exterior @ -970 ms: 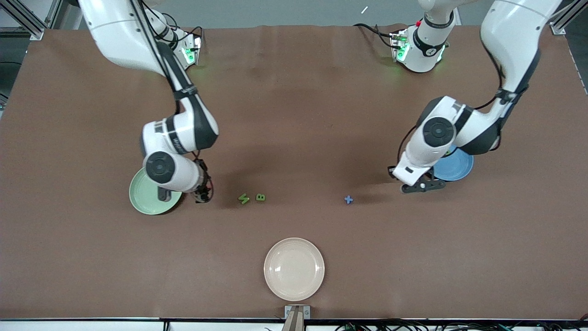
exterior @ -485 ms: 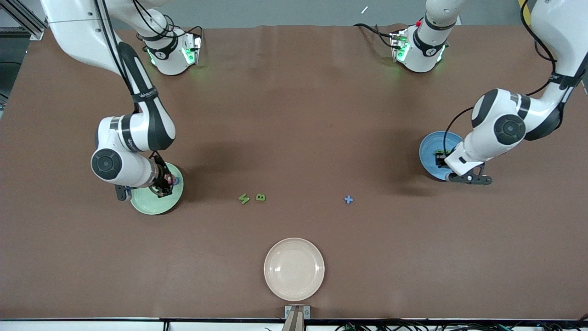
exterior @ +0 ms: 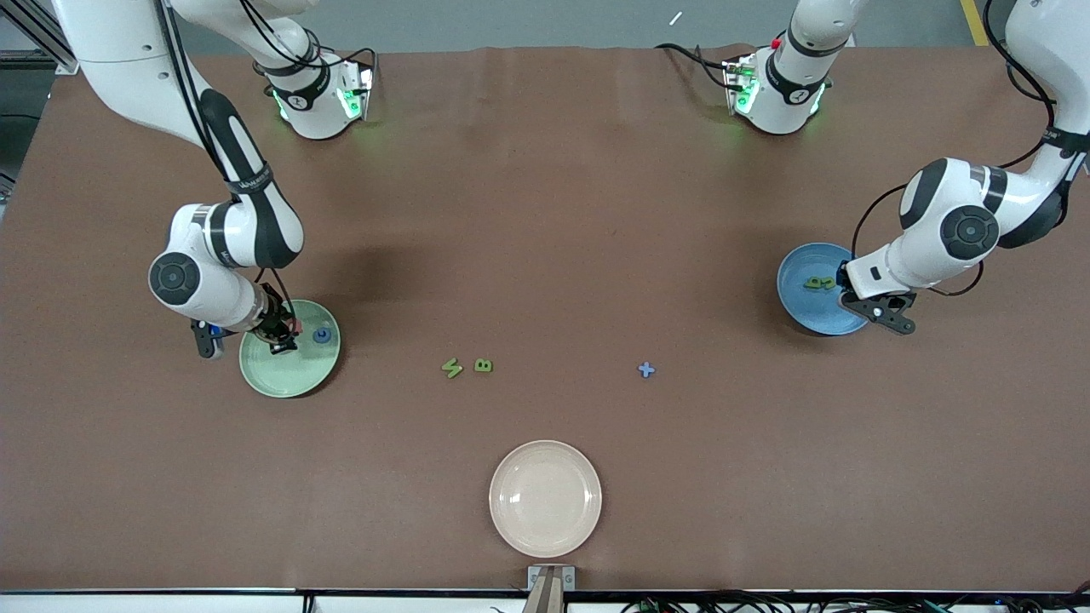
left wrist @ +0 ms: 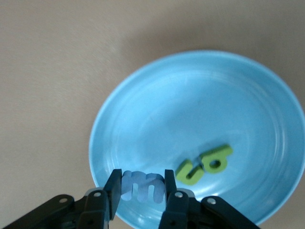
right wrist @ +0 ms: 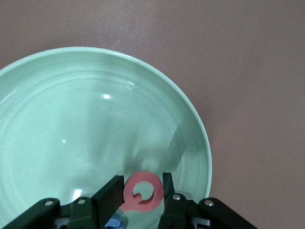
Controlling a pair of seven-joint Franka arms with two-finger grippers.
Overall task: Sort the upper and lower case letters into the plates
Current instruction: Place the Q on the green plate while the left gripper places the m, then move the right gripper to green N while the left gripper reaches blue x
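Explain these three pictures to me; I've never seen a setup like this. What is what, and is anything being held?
Two white robot arms work at a brown table. The wide picture looks down from across it; the other two come from wrist cameras. The right gripper, over the pale green plate, pinches a pink Q. The left gripper, over the blue plate, pinches a pale blue m beside two green letters. On the table lie a green S, green B, blue cross and cream plate.

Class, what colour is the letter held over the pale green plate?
Pink-red letter Q, over the pale green plate; clearest in the right wrist view.
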